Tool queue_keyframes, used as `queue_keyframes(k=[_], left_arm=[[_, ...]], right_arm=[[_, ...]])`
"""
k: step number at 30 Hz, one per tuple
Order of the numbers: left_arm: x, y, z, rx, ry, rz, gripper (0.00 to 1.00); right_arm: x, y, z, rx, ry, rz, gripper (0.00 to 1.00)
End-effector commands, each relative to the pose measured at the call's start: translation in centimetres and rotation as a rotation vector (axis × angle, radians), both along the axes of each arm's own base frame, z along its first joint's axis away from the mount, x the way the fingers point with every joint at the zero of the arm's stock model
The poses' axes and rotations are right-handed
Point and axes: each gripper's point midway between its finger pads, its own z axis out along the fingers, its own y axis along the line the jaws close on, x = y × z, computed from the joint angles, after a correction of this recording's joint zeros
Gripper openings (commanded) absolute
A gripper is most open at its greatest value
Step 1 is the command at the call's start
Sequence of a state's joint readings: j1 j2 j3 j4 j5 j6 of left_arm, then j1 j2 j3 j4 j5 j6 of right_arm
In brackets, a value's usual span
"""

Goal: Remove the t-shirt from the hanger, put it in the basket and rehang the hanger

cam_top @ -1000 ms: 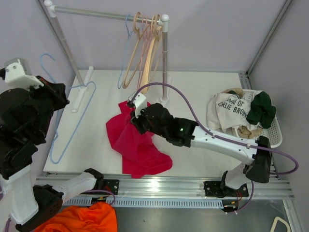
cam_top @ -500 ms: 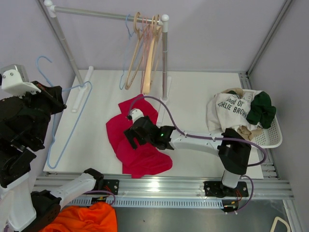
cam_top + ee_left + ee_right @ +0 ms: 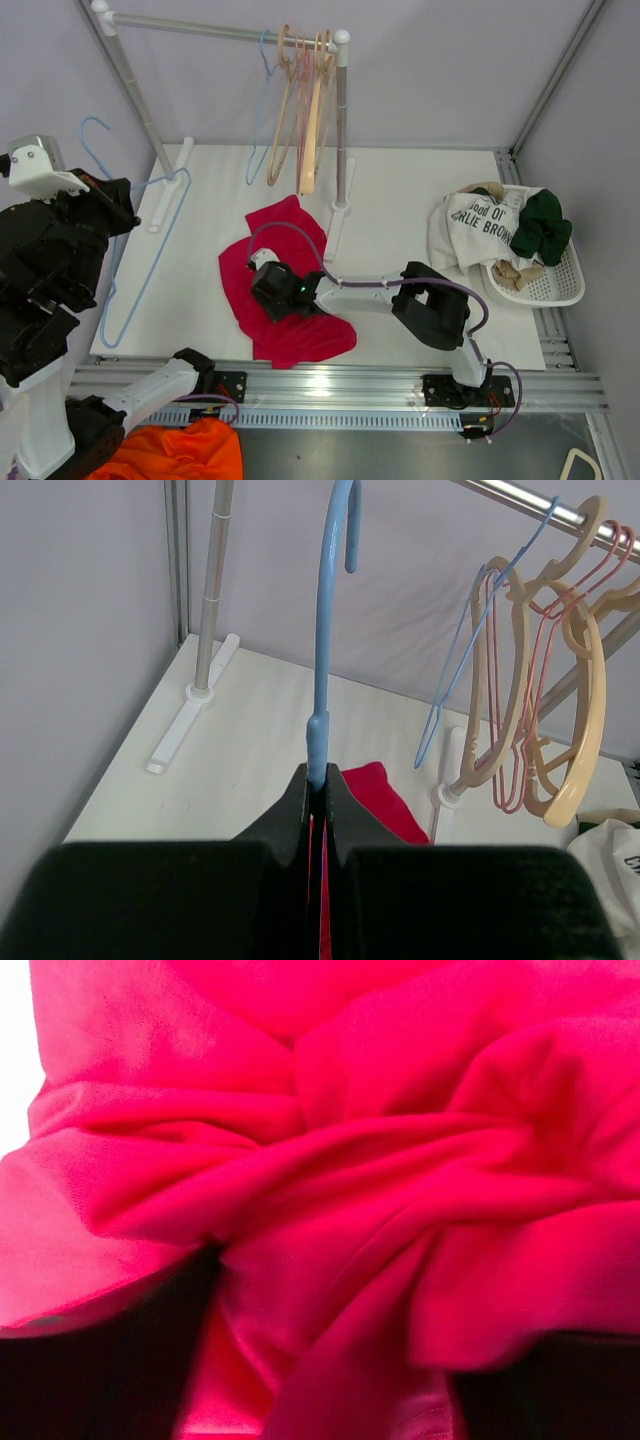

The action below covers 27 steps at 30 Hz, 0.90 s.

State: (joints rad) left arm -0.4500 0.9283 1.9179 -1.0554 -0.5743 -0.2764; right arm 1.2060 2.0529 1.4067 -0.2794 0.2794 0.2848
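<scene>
White desk (image 3: 430,200), and the crumpled pink-red cotton t-shirt (image 3: 300,340) lies left of centre on it. The right pincer (image 3: 268,287) is buried in its folds; gripping or not, I can't tell. Well apart, the left pincer (image 3: 318,785) clamps the thin blue wire hanger (image 3: 321,630).

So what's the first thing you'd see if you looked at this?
The bright red shirt, crumpled in the middle of the table, with the right gripper pressed down into it. Next comes the bare blue hanger, pinched in the left gripper over at the left. A basket piled with clothes sits at the right edge.
</scene>
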Motion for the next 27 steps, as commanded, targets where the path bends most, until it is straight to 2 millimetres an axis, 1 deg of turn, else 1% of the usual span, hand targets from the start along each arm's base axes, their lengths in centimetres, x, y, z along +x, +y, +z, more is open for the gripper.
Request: queue_keyframes(k=[1, 2, 3, 5, 7, 8, 9, 10, 11, 12, 13, 14, 15, 16, 17, 18, 19, 20, 21, 22, 23, 24, 25, 26, 27], left_arm=[[0.3, 0.0, 0.9, 0.012, -0.036, 0.002, 0.01], [0.4, -0.1, 0.9, 0.012, -0.036, 0.002, 0.01], [0.6, -0.1, 0.8, 0.015, -0.033, 0.002, 0.01], [1.1, -0.4, 0.6, 0.018, -0.026, 0.0, 0.01], [1.6, -0.6, 0.9, 0.019, -0.042, -0.001, 0.01], [2.1, -0.6, 0.9, 0.047, -0.039, 0.008, 0.01], [2.3, -0.3, 1.1, 0.061, -0.047, 0.029, 0.01], [3.0, 0.0, 2.0, 0.063, -0.08, 0.063, 0.01], [3.8, 0.5, 2.3, 0.107, -0.079, 0.103, 0.01], [4.5, 0.5, 2.6, 0.113, -0.081, 0.111, 0.01], [4.0, 1.1, 4.5, 0.086, -0.117, 0.126, 0.01], [6.0, -0.4, 4.0, 0.094, -0.077, 0.08, 0.01], [6.7, -0.9, 4.0, 0.088, -0.063, 0.064, 0.01], [6.7, -0.9, 5.4, 0.071, -0.09, 0.056, 0.01], [6.9, -0.9, 6.3, 0.068, -0.107, 0.055, 0.01], [8.4, -1.6, 6.4, 0.071, -0.1, 0.037, 0.01], [9.3, -2.0, 6.4, 0.077, -0.096, 0.026, 0.01], [10.1, -2.0, 6.4, 0.087, -0.095, 0.022, 0.01], [11.6, -2.8, 6.3, 0.092, -0.092, 0.001, 0.01], [12.4, -2.9, 6.1, 0.094, -0.086, -0.003, 0.01], [13.0, -2.7, 6.0, 0.095, -0.086, 0.003, 0.01], [14.3, -3.0, 5.4, 0.094, -0.084, -0.001, 0.01], [15.0, -3.3, 5.3, 0.09, -0.093, -0.018, 0.01], [16.3, -3.4, 4.1, 0.098, -0.077, -0.026, 0.01], [17.6, -3.8, 3.9, 0.096, -0.111, -0.044, 0.01]], right_arm=[[-1.0, 1.2, 0.3, 0.025, 0.068, 0.033, 0.53], [-1.5, 0.8, 0.1, 0.016, 0.106, 0.023, 0.01], [-1.6, 0.2, 0.1, 0.006, 0.111, 0.006, 0.0], [-2.2, -1.4, 1.6, 0.013, 0.106, -0.005, 0.0], [-2.5, -3.1, 3.8, 0.04, 0.092, -0.039, 0.0], [-2.8, -5.2, 7.0, 0.083, 0.069, -0.061, 0.0], [-2.1, -6.8, 9.1, 0.111, 0.035, -0.118, 0.0], [-0.8, -9.4, 10.9, 0.114, 0.019, -0.183, 0.0], [0.0, -11.6, 15.9, 0.223, -0.028, -0.227, 0.0], [0.9, -13.2, 18.1, 0.27, -0.033, -0.252, 0.0], [3.3, -16.8, 19.9, 0.279, -0.045, -0.343, 0.0], [4.1, -18.9, 22.8, 0.324, -0.088, -0.383, 0.0], [5.4, -20.3, 26.4, 0.364, -0.151, -0.426, 0.0], [6.3, -22.9, 27.8, 0.308, -0.22, -0.49, 0.0], [7.7, -25.2, 29.4, 0.3, -0.272, -0.563, 0.0], [8.5, -26.7, 32.7, 0.335, -0.332, -0.606, 0.0], [8.9, -27.7, 33.9, 0.345, -0.343, -0.618, 0.0], [10.2, -30.1, 35.5, 0.353, -0.377, -0.67, 0.0], [10.6, -31.2, 37.0, 0.374, -0.402, -0.689, 0.0], [10.9, -32.1, 40.2, 0.424, -0.448, -0.704, 0.0], [11.1, -33.0, 41.8, 0.434, -0.48, -0.713, 0.0], [11.6, -34.8, 43.4, 0.443, -0.521, -0.76, 0.0], [11.7, -35.8, 46.3, 0.476, -0.575, -0.783, 0.0], [11.8, -36.8, 47.6, 0.481, -0.611, -0.804, 0.0], [12.0, -38.6, 48.9, 0.479, -0.651, -0.859, 0.0]])
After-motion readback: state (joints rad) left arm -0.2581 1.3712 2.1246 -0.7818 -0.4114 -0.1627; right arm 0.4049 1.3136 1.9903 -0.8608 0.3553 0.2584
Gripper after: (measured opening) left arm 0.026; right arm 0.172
